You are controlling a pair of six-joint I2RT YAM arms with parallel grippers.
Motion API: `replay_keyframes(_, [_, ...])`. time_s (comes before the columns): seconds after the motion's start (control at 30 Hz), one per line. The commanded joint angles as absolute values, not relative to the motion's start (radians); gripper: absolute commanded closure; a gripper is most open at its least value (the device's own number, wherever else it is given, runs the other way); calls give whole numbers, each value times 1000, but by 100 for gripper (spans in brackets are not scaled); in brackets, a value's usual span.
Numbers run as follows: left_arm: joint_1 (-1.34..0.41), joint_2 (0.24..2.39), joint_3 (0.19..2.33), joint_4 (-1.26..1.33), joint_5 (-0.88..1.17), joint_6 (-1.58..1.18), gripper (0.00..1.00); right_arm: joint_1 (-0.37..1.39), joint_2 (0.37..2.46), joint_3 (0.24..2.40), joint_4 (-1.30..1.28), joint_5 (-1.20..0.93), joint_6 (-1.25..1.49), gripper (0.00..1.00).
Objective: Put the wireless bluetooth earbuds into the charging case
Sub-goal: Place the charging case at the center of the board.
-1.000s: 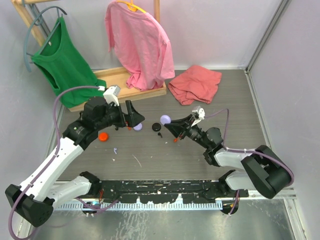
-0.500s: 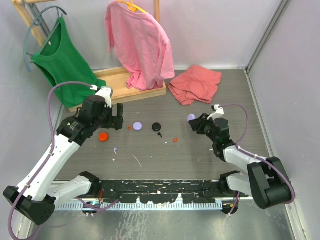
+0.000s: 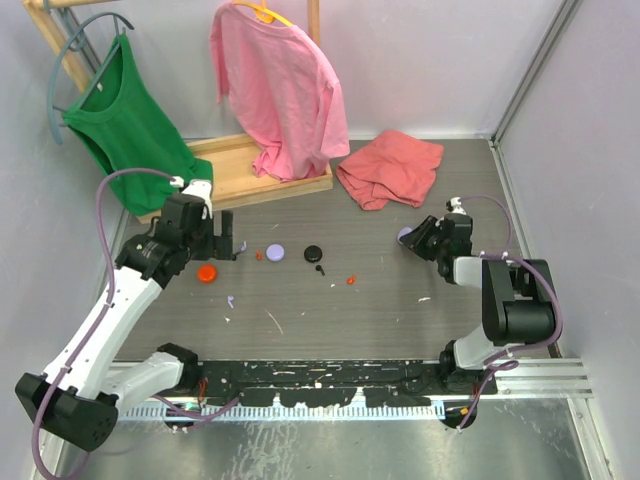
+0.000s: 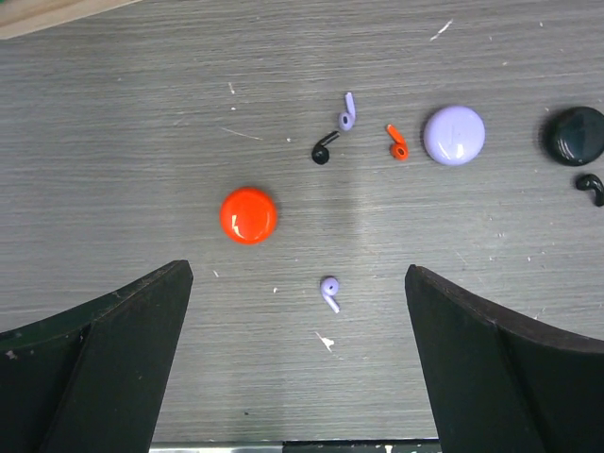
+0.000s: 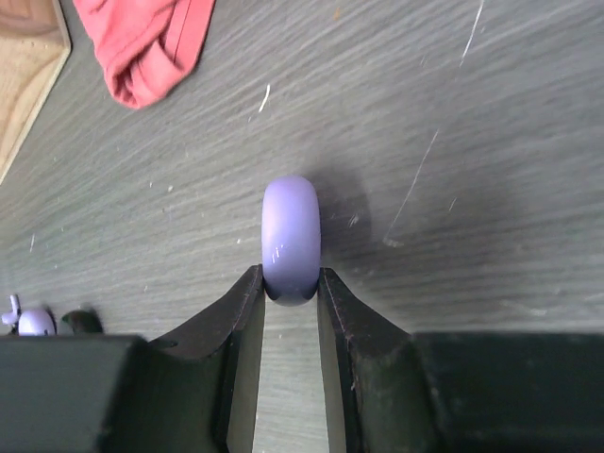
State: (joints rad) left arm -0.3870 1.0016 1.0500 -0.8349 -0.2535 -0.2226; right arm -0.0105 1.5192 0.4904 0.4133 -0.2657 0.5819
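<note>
My right gripper (image 3: 417, 240) is shut on a round lavender charging case (image 5: 291, 226) and holds it on edge at the right of the table (image 3: 405, 235). My left gripper (image 4: 297, 276) is open and empty above the table, left of centre in the top view (image 3: 229, 240). A lavender earbud (image 4: 329, 292) lies between its fingers below. A black earbud (image 4: 323, 151), a second lavender earbud (image 4: 347, 113) and a red-orange earbud (image 4: 397, 143) lie close together farther off. Another black earbud (image 4: 591, 188) lies at the right edge of the left wrist view. A red-orange earbud (image 3: 350, 280) lies mid-table.
A red disc (image 4: 248, 215), a lavender disc (image 4: 454, 136) and a black disc (image 4: 578, 136) lie on the table. A wooden rack base (image 3: 240, 175) with hung green and pink shirts stands at the back. A crumpled red cloth (image 3: 390, 168) lies at the back right.
My right gripper has carried the lavender case from the table's middle to the right side. My left gripper has drawn back to the left, away from the discs.
</note>
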Motion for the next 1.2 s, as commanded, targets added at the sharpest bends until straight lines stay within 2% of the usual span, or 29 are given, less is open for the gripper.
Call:
replay_keyframes(0.0, [-328,997,1051,-810,-234,-239,2,-55,1575,550,370,-314,601,85])
replay_keyframes(0.23, [-289,1005,1045,-806,-196,-245,2,-61,1539,537,261,-253,575,50])
replay_keyframes(0.4, [-281,1023,1046,-804,-160,-252,2,-60,1446,489,217,-228,559,36])
replay_keyframes(0.7, [-281,1098,1057,-815,-27,-327,2,15,1233,421,203,-271,484,25])
replay_keyframes(0.87, [-281,1122,1031,-792,-17,-399,2,202,1200,457,204,-210,381,22])
replay_keyframes(1.17, [-281,1190,961,-696,24,-500,2,513,1272,512,294,-30,254,20])
